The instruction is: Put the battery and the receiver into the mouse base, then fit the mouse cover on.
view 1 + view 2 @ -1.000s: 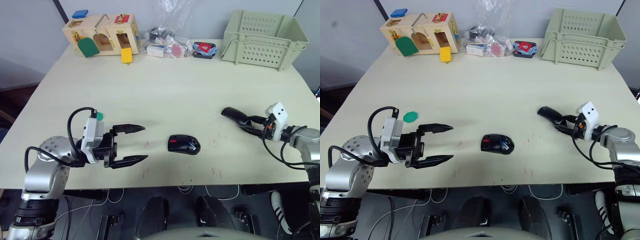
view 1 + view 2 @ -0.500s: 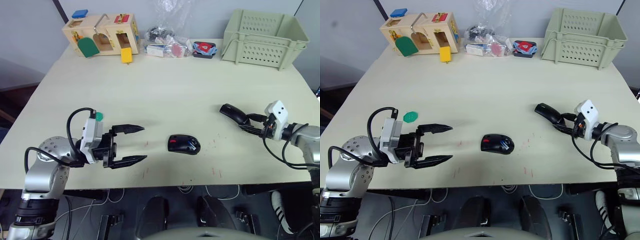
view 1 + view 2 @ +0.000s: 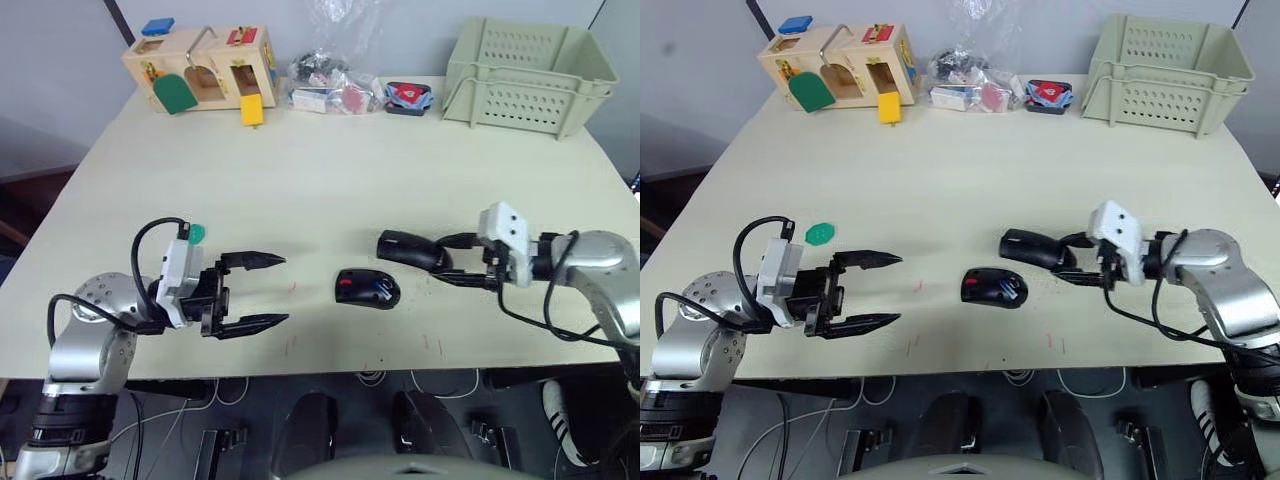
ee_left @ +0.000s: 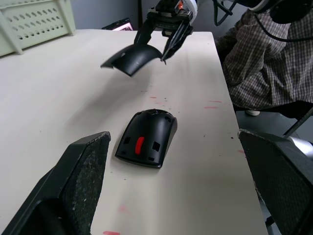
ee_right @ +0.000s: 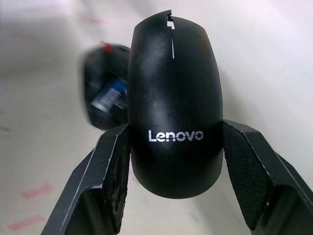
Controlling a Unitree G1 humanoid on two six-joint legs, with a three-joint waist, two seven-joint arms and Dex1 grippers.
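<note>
Right gripper point(image 3: 455, 268), jaws clamped on the rear edges of the mouse cover point(image 3: 408, 250), holds it above the counter point(image 3: 330, 170); the cover's long axis runs along the fingers, its notched front toward the robot's left, its "Lenovo" face up. Left gripper point(image 3: 262, 291), jaws apart and empty, hovers well above the counter, pointing right at the mouse base point(image 3: 367, 288). The base lies flat between the two grippers, just below the cover's tip, red patch on its left end. Pale counter with faint red marks; along its far edge a wooden toy box point(image 3: 203, 68), plastic bags point(image 3: 333, 82) and a green crate point(image 3: 528, 77). A person in a plaid shirt point(image 4: 264, 68) sits beyond the right side.
</note>
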